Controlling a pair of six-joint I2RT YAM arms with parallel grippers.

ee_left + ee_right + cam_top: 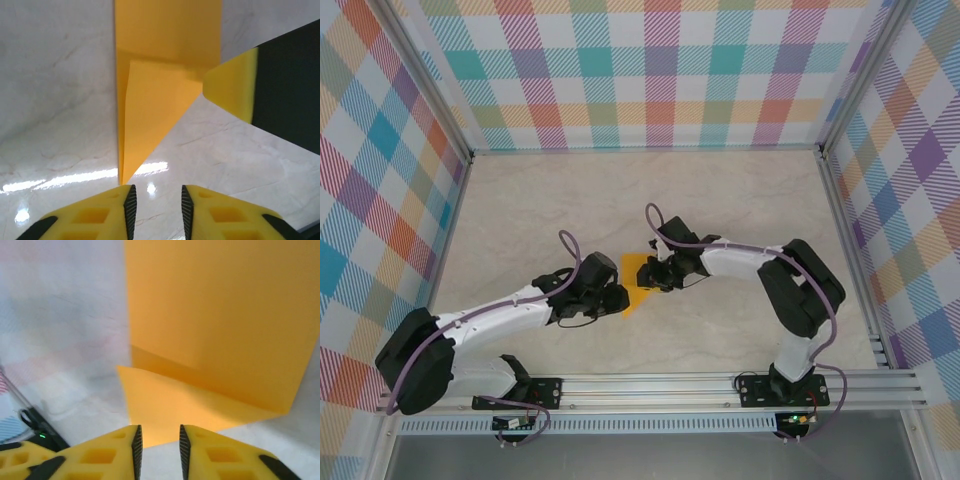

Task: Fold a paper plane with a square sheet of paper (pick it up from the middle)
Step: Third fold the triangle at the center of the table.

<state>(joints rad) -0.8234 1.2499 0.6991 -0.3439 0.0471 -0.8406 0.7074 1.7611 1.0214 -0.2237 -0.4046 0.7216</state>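
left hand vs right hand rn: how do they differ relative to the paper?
The left hand sits at the paper's pointed tip, with bare table showing in its gap. The right hand sits at a folded edge of the paper, with orange showing in its gap. From above, the left hand is on the paper's left side and the right hand on its right. Shared: both are slightly open, have yellow fingers, and neither is gripping the paper.

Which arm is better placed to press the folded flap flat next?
Probably right: the right tool is open at the edge of the flap on the paper. The left tool is open too but sits short of the paper's tip, over the table.
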